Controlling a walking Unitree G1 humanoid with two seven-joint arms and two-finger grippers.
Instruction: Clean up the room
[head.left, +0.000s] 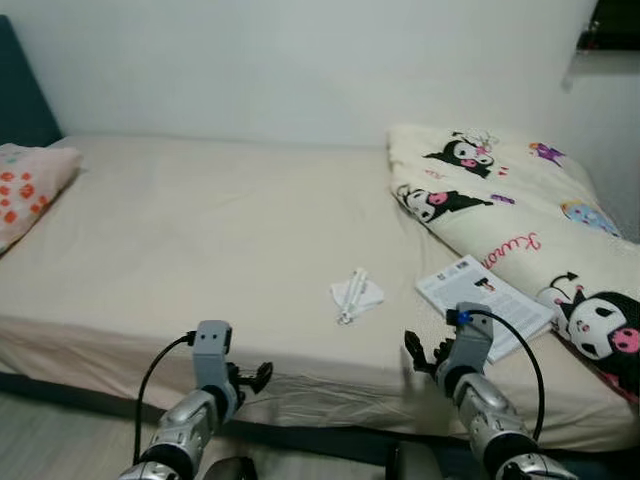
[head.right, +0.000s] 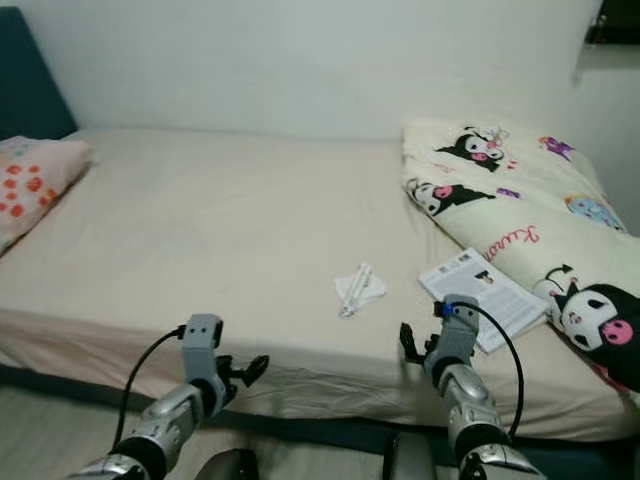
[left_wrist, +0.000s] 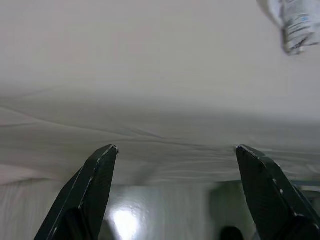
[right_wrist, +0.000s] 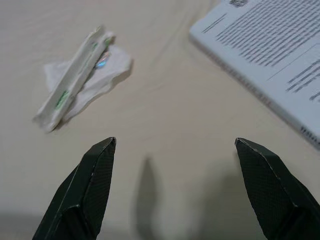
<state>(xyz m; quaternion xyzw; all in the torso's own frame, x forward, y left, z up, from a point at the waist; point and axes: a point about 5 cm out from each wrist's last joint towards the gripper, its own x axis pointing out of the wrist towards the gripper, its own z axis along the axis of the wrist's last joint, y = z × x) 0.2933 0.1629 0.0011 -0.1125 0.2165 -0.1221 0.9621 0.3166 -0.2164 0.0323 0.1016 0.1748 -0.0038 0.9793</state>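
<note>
a crumpled white wrapper (head.left: 356, 294) is lying on the beige bed (head.left: 200, 240), near its front edge, with a closed book (head.left: 485, 303) just to its right beside the cartoon-print duvet (head.left: 520, 220). the right pincer (right_wrist: 175, 190) is hovering spread over the sheet between wrapper and book. the left pincer (left_wrist: 175, 195) is hanging spread at the bed's front edge.

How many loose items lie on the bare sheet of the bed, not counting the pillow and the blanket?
3: a wrapper and the tissue under it near the front edge, and a book to their right, beside the blanket. More may be hidden under the blanket.
</note>
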